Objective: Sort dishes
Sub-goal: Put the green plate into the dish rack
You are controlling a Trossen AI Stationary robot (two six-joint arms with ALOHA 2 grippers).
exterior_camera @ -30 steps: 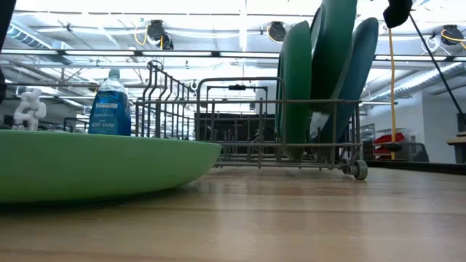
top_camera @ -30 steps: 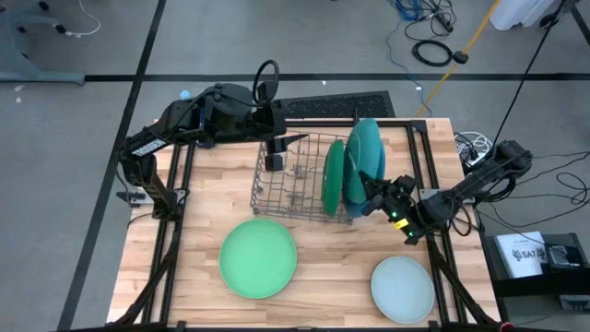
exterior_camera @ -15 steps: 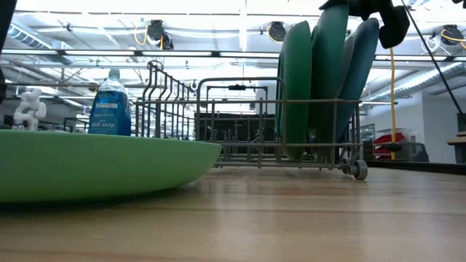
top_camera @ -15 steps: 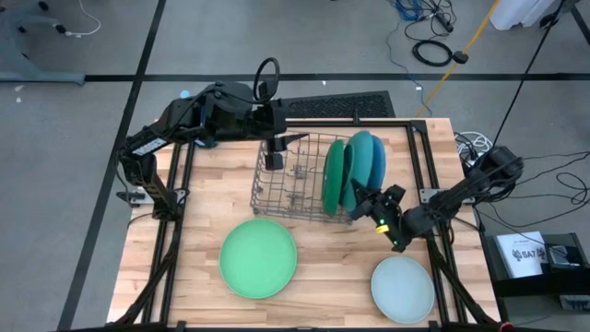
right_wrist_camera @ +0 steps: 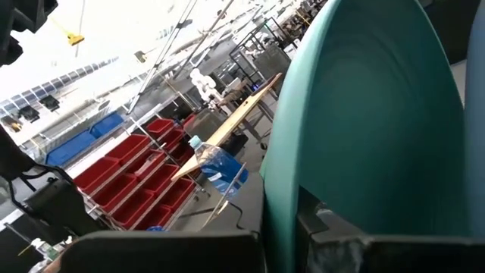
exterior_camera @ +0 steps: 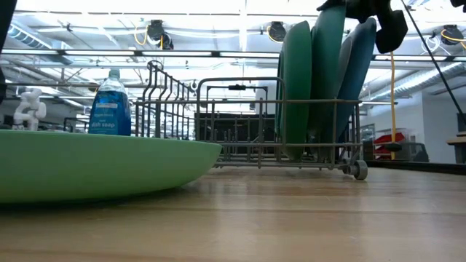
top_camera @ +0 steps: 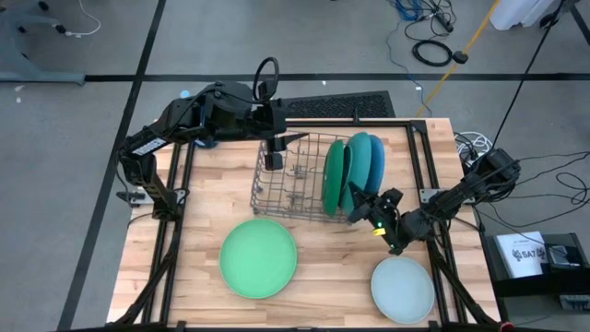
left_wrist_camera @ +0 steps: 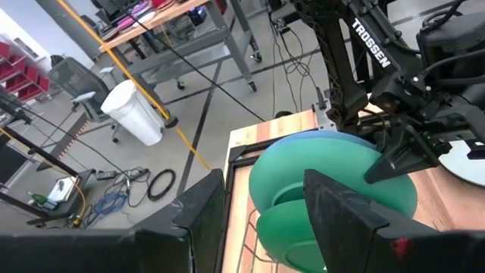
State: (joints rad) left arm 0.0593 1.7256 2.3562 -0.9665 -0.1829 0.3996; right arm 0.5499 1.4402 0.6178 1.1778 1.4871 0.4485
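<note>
A grey wire rack (top_camera: 290, 184) stands at the table's far middle. In its right end, three plates stand on edge: dark green (top_camera: 331, 175), teal (top_camera: 355, 166) and bright blue (top_camera: 375, 159). My right gripper (top_camera: 362, 204) is shut on the teal plate (right_wrist_camera: 364, 114) at its near side. A light green plate (top_camera: 258, 258) and a pale mint plate (top_camera: 403, 288) lie flat on the table near the front. My left gripper (top_camera: 277, 153) hangs open and empty over the rack's far left corner. My right gripper pinches the teal plate's rim (right_wrist_camera: 279, 216) between its two fingers, one on each face. It holds the rim on the side toward the table's near edge. The fingers come slanting from the near right. The plate stands on edge in the rack, between the dark green and blue plates.
A blue soap bottle (exterior_camera: 111, 105) stands beyond the rack's left end. The rack's left half holds no plates. Bare wood lies between the two flat plates and in front of the rack.
My right gripper has gone down and toward the table's near edge with the teal plate. The plate was raised and tilted above the rack. It now stands lower, upright in its slot between the dark green and blue plates.
</note>
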